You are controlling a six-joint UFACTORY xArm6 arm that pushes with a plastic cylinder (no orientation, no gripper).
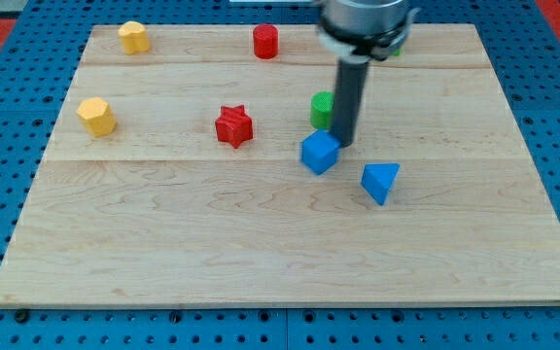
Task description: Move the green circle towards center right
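Green circle [321, 109], centre frame, probably light, rigid and free-sliding; push its left face. My tip [343, 144], a gripperless bare rod, stands just right, beside the blue cube [320, 153].

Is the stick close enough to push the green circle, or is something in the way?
Probably yes. My tip sits just right of and below the green circle, nothing between them. But the blue cube crowds the tip's lower left, and pushing rightward likely means first circling round to the circle's left.
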